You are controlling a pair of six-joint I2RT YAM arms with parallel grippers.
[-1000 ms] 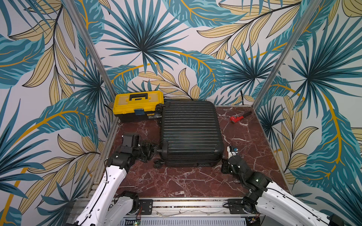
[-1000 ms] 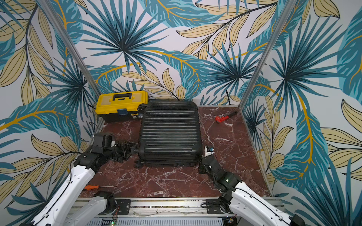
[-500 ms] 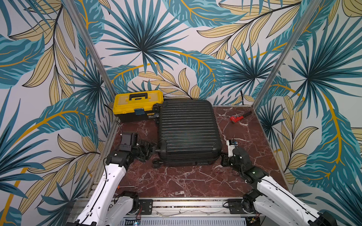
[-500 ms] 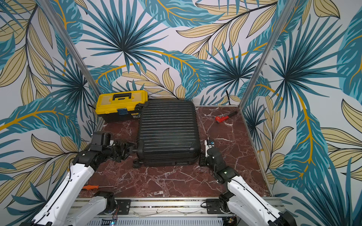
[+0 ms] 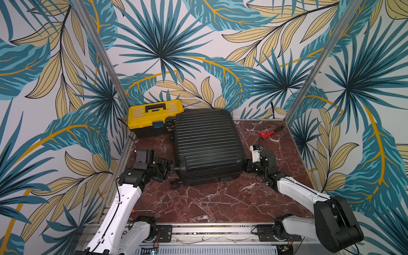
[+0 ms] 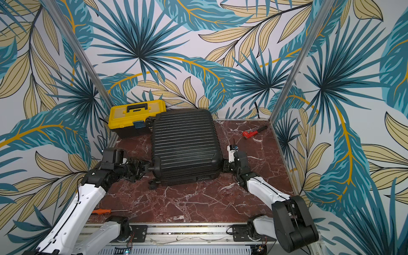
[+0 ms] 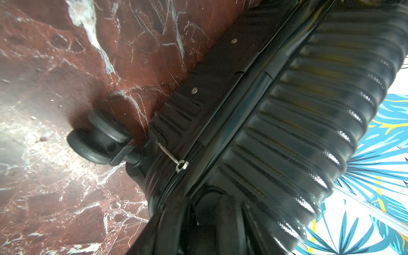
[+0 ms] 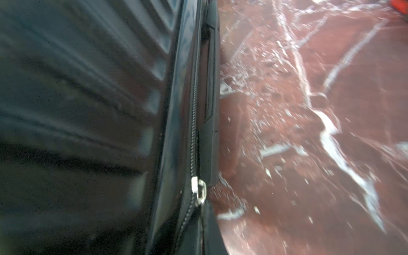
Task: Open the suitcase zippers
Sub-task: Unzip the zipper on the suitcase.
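Walls papered with big teal and gold leaves (image 5: 163,44) close in on three sides of a red-brown marble desk (image 5: 220,203). The black ribbed hard-shell suitcase (image 5: 207,143) lies flat on it, ribbed face up and both shells together. It sits in the middle toward the back, with its wheeled end pointing left. Its far wheels touch a yellow-lidded black toolbox (image 5: 152,114) standing in the back left corner. A red wrench (image 5: 268,133) lies well apart near the back right, and an orange-handled screwdriver (image 6: 103,211) lies by the front left edge.

The left pincer (image 5: 170,170) is at the case's near left corner, low beside the wheels. From its wrist camera, dark blurred fingers (image 7: 163,234) sit either side of a rounded black lump at that corner. It looks clamped on the suitcase there, jaws part-way apart. In the same view the thin black zipper seam (image 7: 176,183) runs between the two shells. A small silver zipper slider (image 7: 182,166) sits on it, its thin tab hanging free toward a black caster wheel (image 7: 97,141) that rests on the marble.

The right pincer (image 5: 248,165) is pressed to the case's near right corner, jaws together. Its wrist camera shows a silver zipper pull (image 8: 199,192) on the seam, just past a black side handle (image 8: 209,88). The pull's ring runs down into the dark fingertips (image 8: 209,225), pinched there.
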